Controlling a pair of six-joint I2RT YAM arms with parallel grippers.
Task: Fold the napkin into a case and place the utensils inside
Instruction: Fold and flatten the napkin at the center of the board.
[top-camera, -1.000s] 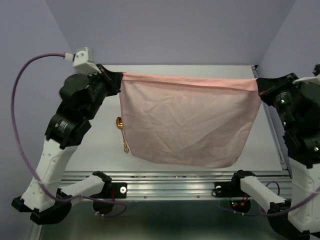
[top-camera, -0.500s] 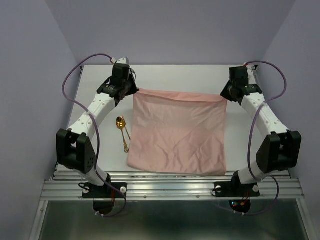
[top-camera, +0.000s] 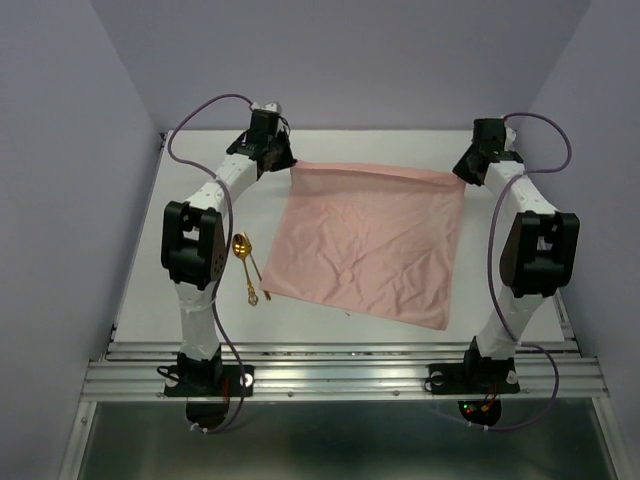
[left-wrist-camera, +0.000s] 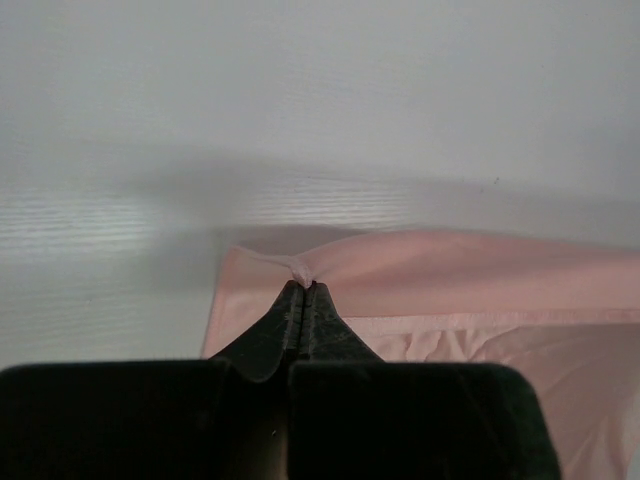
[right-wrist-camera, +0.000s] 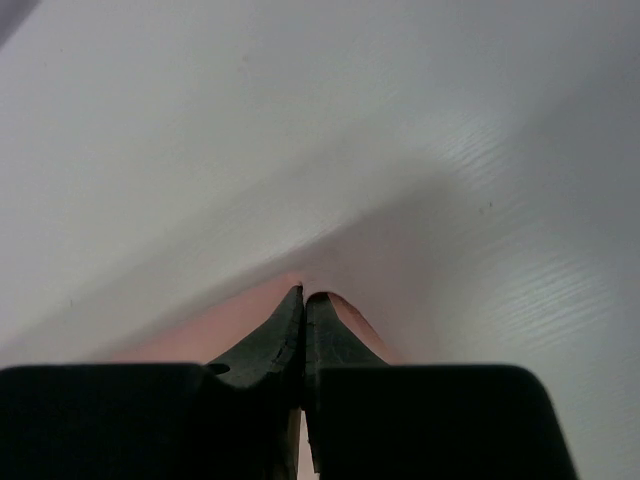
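Napkin (top-camera: 370, 245) farther back, corners in left gripper (top-camera: 291, 161), right gripper (top-camera: 461, 173)

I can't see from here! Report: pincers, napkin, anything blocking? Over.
Left pincer shut on napkin corner. Right pincer same. Napkin spread, unfolded. Gold spoons beside it, nothing blocking.

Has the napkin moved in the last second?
Yes. The napkin has moved back toward the far wall: its near hem now lies farther from the front rail, while the utensils stay put.
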